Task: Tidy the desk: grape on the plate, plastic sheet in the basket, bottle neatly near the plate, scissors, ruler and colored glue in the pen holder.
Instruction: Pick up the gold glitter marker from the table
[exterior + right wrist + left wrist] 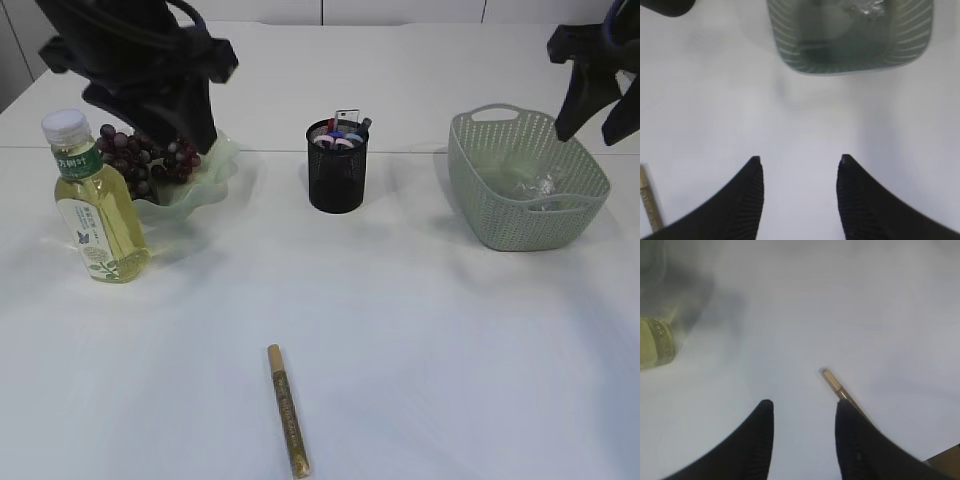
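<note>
A gold colored glue pen (288,410) lies loose on the white table near the front edge. Purple grapes (148,160) rest on the pale green plate (222,160), and the bottle (95,205) of yellow drink stands upright just left of it. The black mesh pen holder (338,175) holds scissors (340,140) by their pink and blue handles; I cannot pick out the ruler among its contents. The clear plastic sheet (538,185) lies in the green basket (480,200). My left gripper (804,407) hangs open and empty, the glue pen (836,385) showing past its right finger. My right gripper (800,161) is open and empty, short of the basket (790,55).
The left arm (150,60) is raised over the plate at the back left. High at the back right, beside the basket, is the right arm (590,70). The bottle (655,342) edges into the left wrist view. The glue pen (650,202) shows at the right wrist view's lower left.
</note>
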